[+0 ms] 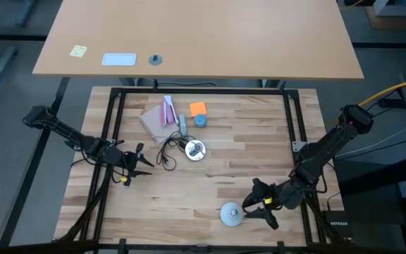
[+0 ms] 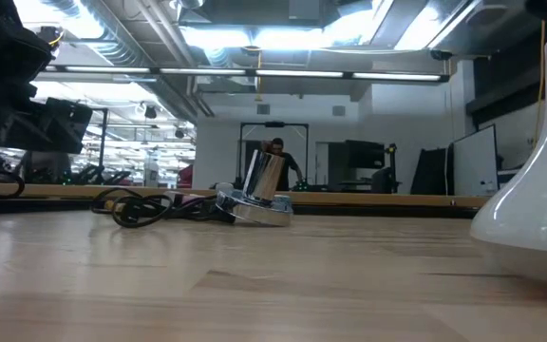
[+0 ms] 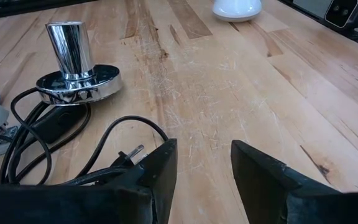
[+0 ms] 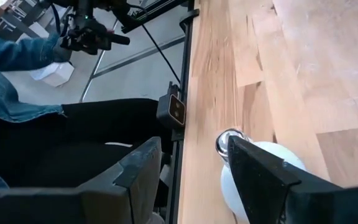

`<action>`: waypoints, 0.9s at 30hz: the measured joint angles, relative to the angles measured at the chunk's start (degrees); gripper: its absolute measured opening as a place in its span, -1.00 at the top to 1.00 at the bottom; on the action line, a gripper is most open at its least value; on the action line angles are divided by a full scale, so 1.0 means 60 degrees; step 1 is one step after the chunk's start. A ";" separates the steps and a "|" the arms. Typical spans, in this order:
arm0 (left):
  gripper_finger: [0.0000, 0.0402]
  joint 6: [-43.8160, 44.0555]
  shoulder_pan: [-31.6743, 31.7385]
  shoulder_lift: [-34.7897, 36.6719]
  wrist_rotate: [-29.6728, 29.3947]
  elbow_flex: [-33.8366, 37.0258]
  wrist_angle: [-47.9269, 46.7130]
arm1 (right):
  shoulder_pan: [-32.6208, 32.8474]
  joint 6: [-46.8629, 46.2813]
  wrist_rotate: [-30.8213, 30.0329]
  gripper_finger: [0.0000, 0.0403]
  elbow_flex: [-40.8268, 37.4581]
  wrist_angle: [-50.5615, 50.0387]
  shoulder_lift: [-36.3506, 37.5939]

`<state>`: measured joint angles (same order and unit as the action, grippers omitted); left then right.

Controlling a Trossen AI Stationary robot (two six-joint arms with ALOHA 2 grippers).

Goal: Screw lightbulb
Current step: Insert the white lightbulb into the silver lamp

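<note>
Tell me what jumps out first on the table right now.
The white lightbulb lies near the table's front edge, with the right gripper open right beside it. Mid-table stands the shiny chrome socket with its black cord tangled beside it, the left gripper waiting next to the cord.

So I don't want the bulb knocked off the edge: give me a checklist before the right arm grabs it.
1. Right gripper open: ok, jaws apart.
2. Lightbulb free on the table: ok, nothing holds it.
3. Bulb centred between the right fingers: not ok, in the right wrist view it sits by one finger.
4. Margin from the table's near edge: not ok, bulb lies close to it.
5. Socket upright: ok.
6. Left gripper clear of the socket: ok, beside its black cord.
</note>
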<state>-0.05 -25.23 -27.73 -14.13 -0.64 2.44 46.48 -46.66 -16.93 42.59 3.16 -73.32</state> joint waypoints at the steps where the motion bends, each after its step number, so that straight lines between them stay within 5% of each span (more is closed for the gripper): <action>1: 0.29 -0.0130 0.0005 0.0000 -0.0005 0.0000 -0.0003 | 0.0000 -0.0001 0.0000 0.04 0.0000 0.0000 0.0000; 8: 0.29 -0.0977 0.0025 0.0000 -0.0080 0.0004 0.0004 | 0.0000 -0.0003 0.0000 0.04 0.0000 0.0001 0.0004; 18: 0.29 0.3453 0.0065 -0.0004 -0.0319 0.0004 0.3015 | 0.0000 0.0033 -0.0096 0.04 0.0000 -0.0146 0.0007; 27: 0.29 0.3701 0.0171 -0.0025 -0.0728 0.0004 0.3916 | 0.0000 0.0066 -0.0007 0.04 0.0000 -0.0444 -0.0802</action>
<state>22.15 -24.21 -27.88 -18.50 -0.62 25.94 46.48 -46.26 -16.97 42.59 0.49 -78.13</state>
